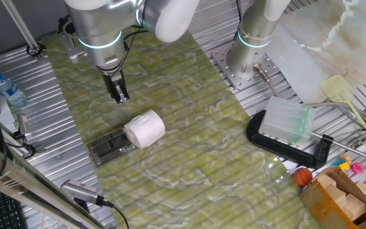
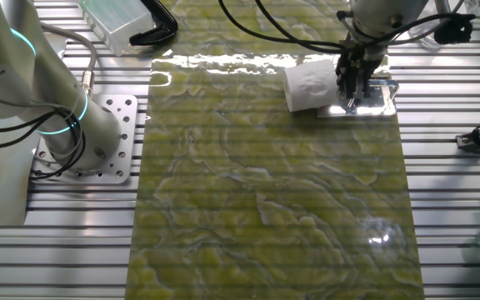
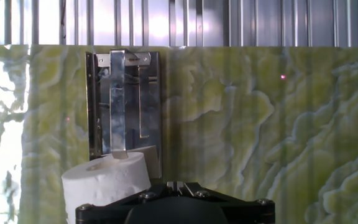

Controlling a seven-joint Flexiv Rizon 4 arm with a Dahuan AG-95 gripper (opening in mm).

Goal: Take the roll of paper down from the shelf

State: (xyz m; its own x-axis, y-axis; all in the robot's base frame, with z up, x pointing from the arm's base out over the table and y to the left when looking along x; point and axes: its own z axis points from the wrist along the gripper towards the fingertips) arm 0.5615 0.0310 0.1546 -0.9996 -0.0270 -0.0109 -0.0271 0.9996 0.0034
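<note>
One fixed view is showing, from left to right, the claw (image 1: 120,95) hanging above the table (image 1: 189,159) with its fingers nearly together, holding nothing, then the shelf (image 1: 107,147) with the roll of paper (image 1: 146,128) lying on its right end, overhanging it.

above roll of paper (image 1: 145,128): closed | shelf (image 1: 107,147): underneath
</note>
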